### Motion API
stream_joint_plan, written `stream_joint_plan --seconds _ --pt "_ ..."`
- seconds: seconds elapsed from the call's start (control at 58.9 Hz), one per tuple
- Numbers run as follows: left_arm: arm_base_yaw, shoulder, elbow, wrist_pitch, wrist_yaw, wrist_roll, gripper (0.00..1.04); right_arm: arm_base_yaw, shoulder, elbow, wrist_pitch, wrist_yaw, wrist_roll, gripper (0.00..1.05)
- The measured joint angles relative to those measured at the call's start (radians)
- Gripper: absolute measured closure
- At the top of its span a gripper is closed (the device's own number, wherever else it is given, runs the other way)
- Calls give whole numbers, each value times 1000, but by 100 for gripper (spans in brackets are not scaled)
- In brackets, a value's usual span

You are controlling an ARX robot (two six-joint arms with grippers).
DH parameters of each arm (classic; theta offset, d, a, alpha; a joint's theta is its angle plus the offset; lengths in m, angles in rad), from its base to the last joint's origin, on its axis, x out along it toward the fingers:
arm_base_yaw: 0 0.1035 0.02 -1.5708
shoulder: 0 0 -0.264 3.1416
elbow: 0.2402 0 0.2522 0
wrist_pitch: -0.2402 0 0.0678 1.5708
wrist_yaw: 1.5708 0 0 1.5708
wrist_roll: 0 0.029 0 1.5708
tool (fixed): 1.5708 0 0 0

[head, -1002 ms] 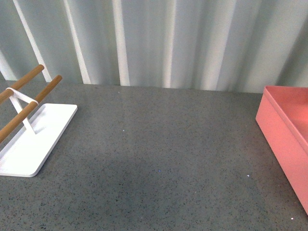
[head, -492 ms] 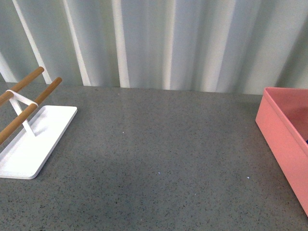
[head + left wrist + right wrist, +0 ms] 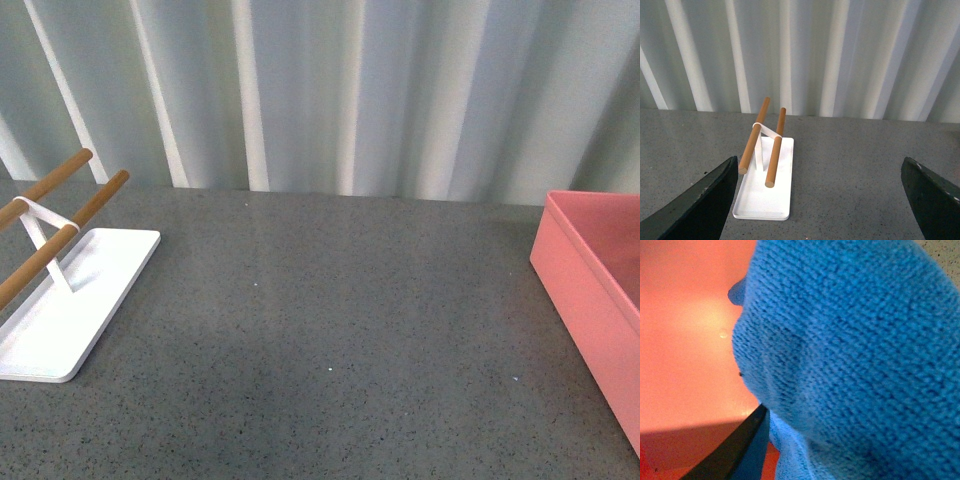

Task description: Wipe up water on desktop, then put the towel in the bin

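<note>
So the towel (image 3: 855, 360) is over the bin (image 3: 685, 340) right now: the right wrist view is basically all blue cloth with pink bin floor behind it, which fits the drop-off half of the job. The right tool (image 3: 747, 440) only shows as one dark finger poking out under the cloth. It looks like it's got the towel, but it's about half open and still opening, and I honestly can't tell if the cloth is just draped on it.

The left tool (image 3: 817, 200) is spread wide with nothing in it, parked facing the white rack (image 3: 765, 192) with its wooden rods near the table's left edge, probably just keeping out of the way.

From the front, the table (image 3: 330, 330) looks dry, but any thin film would be hard to spot on that speckle. The bin (image 3: 590, 290) is cut off at the right edge, so neither towel nor arm shows there.
</note>
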Motion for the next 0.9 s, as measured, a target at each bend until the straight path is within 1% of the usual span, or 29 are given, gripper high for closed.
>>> stream_joint_plan --seconds 0.204,0.238,0.323,0.408,0.526,0.73,0.815,0.9 --pt "0 0 0 0 0 0 7 32 0 31 -12 -40 35 9" --pt "0 0 0 0 0 0 7 38 0 39 -12 -53 47 5" --pt "0 0 0 0 0 0 7 55 0 59 -17 -80 69 7" --pt "0 0 0 0 0 0 7 74 0 76 -26 -106 90 7" --pt "0 0 0 0 0 0 7 114 0 65 -25 -101 79 7" --pt "0 0 0 0 0 0 7 129 5 29 -2 -90 63 7" --pt "0 0 0 0 0 0 7 124 8 61 40 -90 63 7" --pt "0 0 0 0 0 0 7 120 2 111 137 -114 95 7"
